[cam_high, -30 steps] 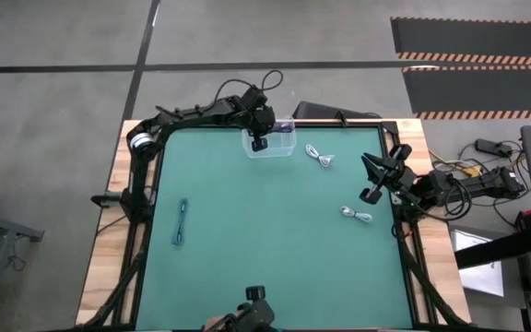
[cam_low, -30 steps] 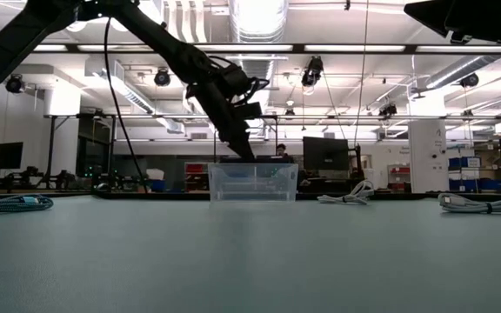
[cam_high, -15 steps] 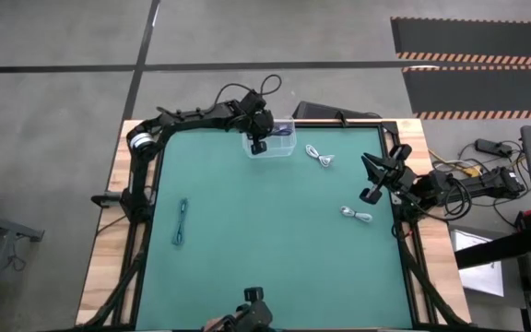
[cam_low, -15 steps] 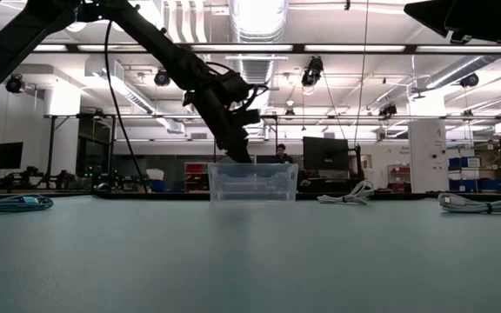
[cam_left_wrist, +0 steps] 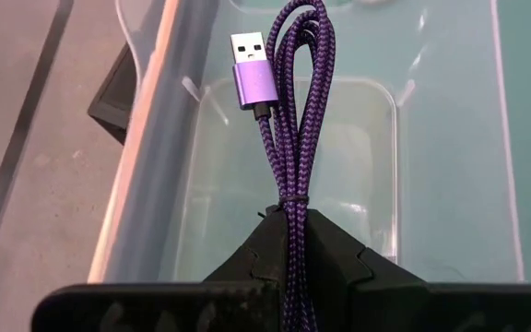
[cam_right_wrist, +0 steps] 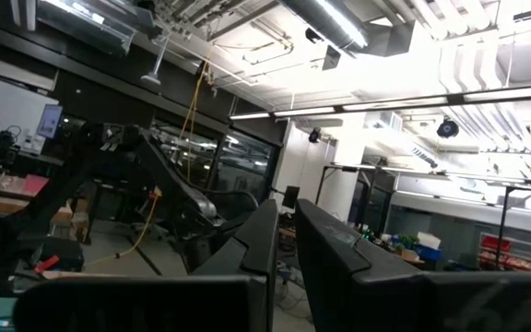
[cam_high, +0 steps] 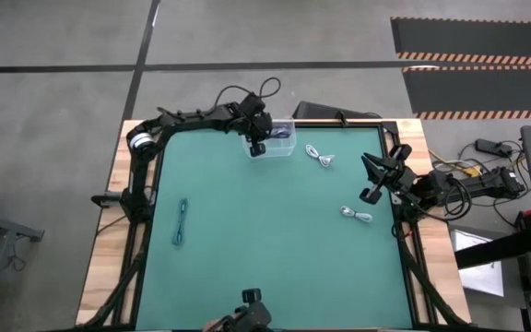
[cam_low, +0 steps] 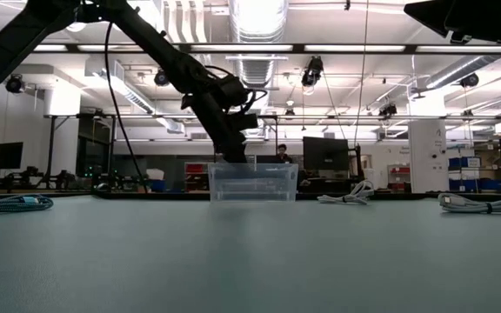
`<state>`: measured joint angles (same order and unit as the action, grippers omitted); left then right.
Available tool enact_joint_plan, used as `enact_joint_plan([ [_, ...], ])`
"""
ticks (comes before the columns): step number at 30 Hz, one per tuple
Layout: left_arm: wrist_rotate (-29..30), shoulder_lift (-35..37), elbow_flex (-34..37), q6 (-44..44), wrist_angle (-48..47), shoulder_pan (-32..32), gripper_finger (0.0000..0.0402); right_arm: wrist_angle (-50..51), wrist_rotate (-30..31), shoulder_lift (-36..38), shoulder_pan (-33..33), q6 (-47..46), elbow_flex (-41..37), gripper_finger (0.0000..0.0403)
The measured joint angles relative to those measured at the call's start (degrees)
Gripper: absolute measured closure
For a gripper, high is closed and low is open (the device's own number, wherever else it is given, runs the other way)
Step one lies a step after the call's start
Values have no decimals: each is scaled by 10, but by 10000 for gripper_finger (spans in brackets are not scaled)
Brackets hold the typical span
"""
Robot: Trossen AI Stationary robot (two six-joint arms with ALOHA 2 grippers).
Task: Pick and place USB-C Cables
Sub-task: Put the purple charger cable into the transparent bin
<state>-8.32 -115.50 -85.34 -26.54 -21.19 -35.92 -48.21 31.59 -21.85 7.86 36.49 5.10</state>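
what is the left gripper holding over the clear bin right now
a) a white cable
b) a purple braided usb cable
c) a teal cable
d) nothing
b: the left wrist view shows the left gripper shut on a folded purple braided USB cable, its plug hanging over the clear plastic bin.

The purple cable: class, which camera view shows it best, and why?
Left wrist view: the purple cable fills the frame, clamped in the left end effector above the bin. High view shows a speck; low and right wrist views show none.
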Motion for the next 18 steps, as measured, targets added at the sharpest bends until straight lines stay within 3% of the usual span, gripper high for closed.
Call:
enact_joint_plan([
  [18,0,0,29,8,45,0,391,0,0,0,0,0,0,371],
])
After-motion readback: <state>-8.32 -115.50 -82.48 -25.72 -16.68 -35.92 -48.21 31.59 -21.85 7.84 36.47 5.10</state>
